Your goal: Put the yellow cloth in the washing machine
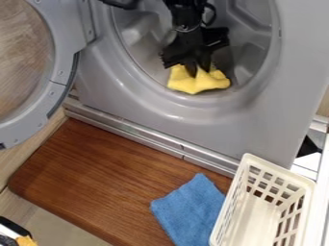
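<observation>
I see a blue cloth (189,211) lying spread out on a brown wooden board (122,178), just beside an off-white plastic basket (279,169) with slotted walls; the basket sits open side up at my view's lower right; at the bottom left corner I catch something orange (26,241), too cut off for me to name

From above, the camera slants down at close range onto the washing machine (145,113) and wooden board (109,175).
</observation>
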